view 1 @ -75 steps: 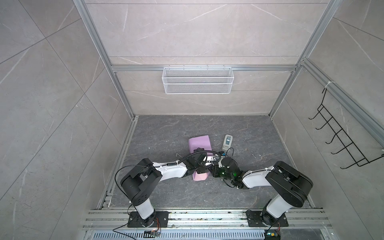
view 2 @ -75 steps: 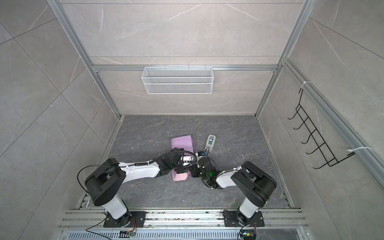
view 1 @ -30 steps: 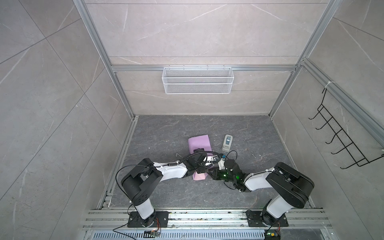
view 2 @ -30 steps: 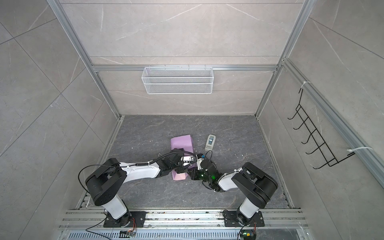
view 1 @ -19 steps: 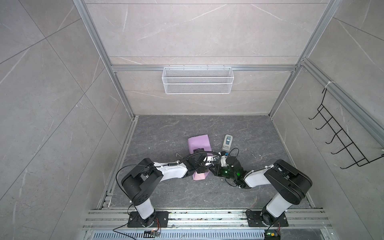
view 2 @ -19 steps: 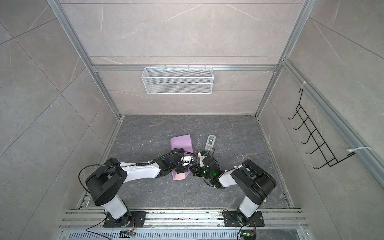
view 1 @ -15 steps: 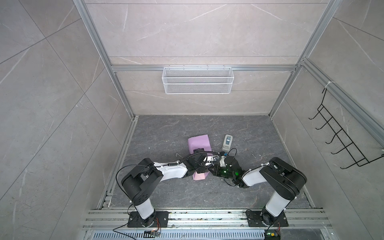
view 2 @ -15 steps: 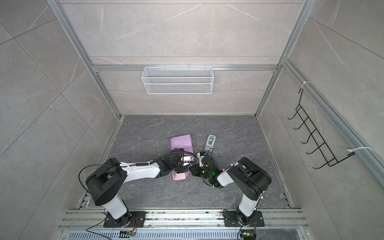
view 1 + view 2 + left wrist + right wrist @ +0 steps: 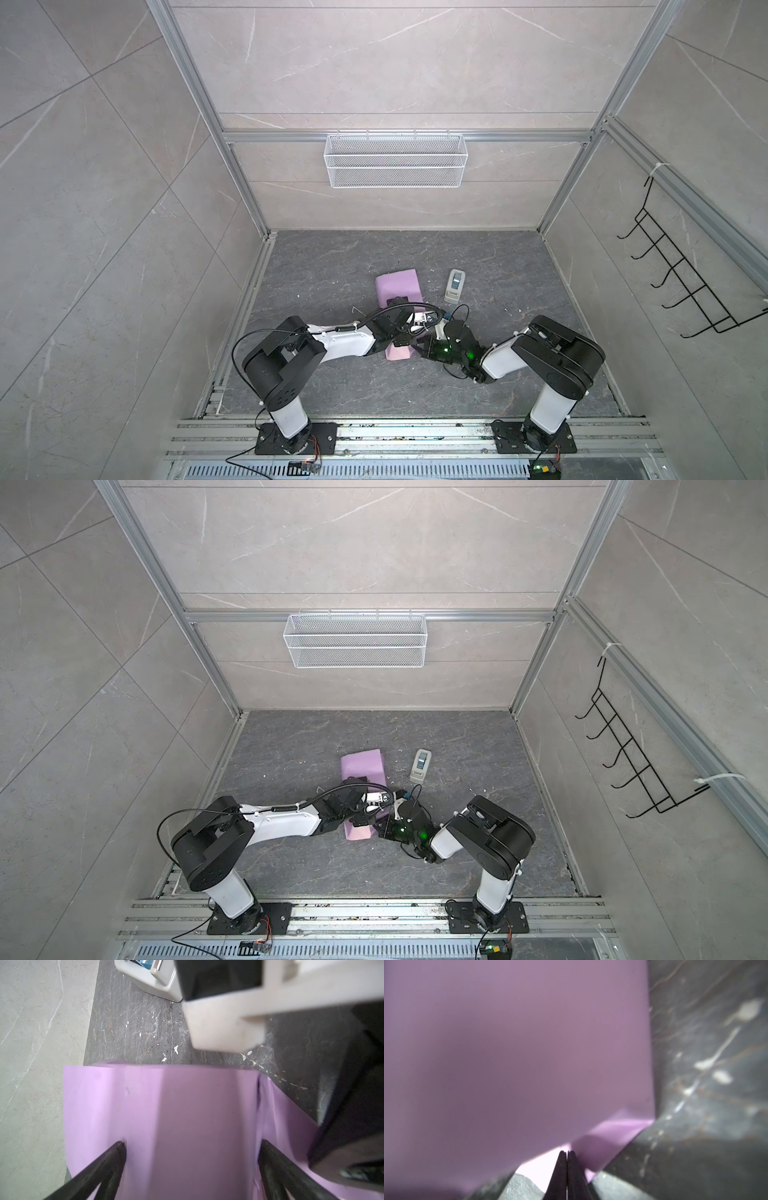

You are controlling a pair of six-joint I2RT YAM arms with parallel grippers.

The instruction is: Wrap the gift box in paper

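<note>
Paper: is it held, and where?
Right end effector shut at a folded corner of the paper; a pinch cannot be told. Left end effector, fingers spread wide, holds the paper bundle by its two sides.

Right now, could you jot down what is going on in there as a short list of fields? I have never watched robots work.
paper: lilac sheet folded into a long bundle lying on the table
gift box: not visible; probably under the paper
left tool: fingers spread around the bundle, gripping its two sides
right tool: shut, tips at a loose flap at the bundle's near end; whether it pinches paper is unclear
grey-white device: lies beside the bundle, apart from it
wire basket: hangs on the back wall
</note>
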